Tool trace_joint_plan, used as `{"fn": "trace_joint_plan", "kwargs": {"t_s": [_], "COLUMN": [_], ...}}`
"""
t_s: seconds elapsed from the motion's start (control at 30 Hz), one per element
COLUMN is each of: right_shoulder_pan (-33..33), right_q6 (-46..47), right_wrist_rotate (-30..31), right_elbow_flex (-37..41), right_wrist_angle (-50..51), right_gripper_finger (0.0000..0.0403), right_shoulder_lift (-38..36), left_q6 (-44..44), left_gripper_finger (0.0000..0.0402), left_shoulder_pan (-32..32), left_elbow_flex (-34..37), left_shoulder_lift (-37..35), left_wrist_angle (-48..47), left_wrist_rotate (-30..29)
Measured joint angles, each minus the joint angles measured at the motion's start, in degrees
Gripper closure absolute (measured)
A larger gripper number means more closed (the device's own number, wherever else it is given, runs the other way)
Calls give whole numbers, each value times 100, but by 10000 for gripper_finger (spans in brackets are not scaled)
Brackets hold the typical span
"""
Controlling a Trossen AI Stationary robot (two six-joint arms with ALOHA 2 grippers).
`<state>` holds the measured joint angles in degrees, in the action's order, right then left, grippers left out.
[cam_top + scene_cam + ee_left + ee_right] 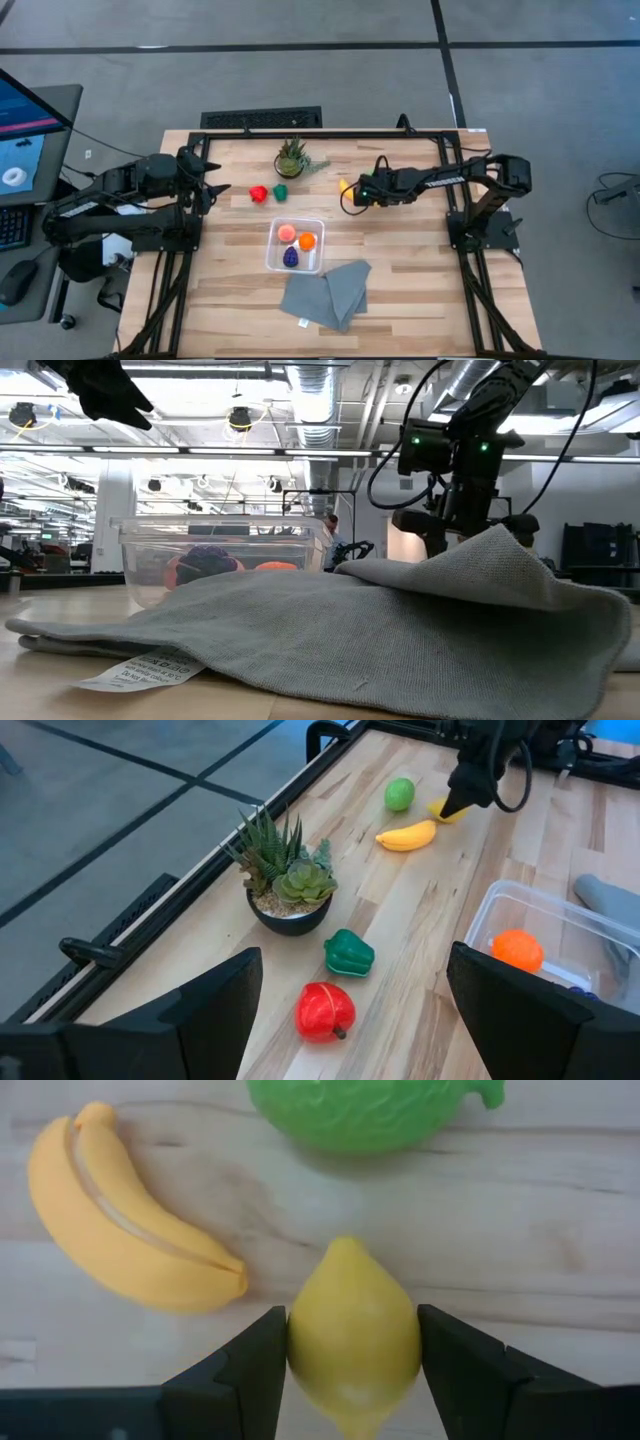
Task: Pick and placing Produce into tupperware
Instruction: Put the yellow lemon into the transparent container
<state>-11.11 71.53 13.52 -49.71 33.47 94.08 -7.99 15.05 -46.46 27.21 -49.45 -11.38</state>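
Lemon (352, 1335) sits squeezed between my right gripper's (352, 1370) fingers beside the banana (125, 1215); I should lift straight, clearing the banana, toward the tupperware (318, 262). My left gripper (350, 1010) waits, spread wide.

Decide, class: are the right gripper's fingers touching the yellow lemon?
Touching. In the right wrist view, both dark fingers of the right gripper press against the sides of the yellow lemon, with no gap showing on either side.
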Motion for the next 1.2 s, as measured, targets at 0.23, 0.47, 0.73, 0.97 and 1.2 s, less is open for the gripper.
{"fn": "trace_joint_plan", "kwargs": {"t_s": [0.23, 0.47, 0.73, 0.97, 1.2], "right_shoulder_pan": [107, 101, 142, 377, 548], "right_q6": [50, 46, -140, -313, -416], "right_wrist_rotate": [31, 244, 470, 879, 1082], "right_elbow_flex": [28, 24, 20, 17, 15], "right_wrist_angle": [420, 713, 708, 695, 688], "right_gripper_finger": [178, 179, 180, 180, 179], "right_shoulder_lift": [-179, -518, -922, -1345, -1713], "left_q6": [0, 0, 0, -15, -33], "left_gripper_finger": [95, 95, 95, 95, 95], "left_shoulder_pan": [-2, -2, -2, -2, -2], "left_elbow_flex": [0, 0, 0, 0, 0], "left_shoulder_lift": [0, 1, 1, 1, 1], "left_wrist_angle": [17, 153, 210, 291, 306], "left_wrist_rotate": [0, -2, -28, -28, -95]}}
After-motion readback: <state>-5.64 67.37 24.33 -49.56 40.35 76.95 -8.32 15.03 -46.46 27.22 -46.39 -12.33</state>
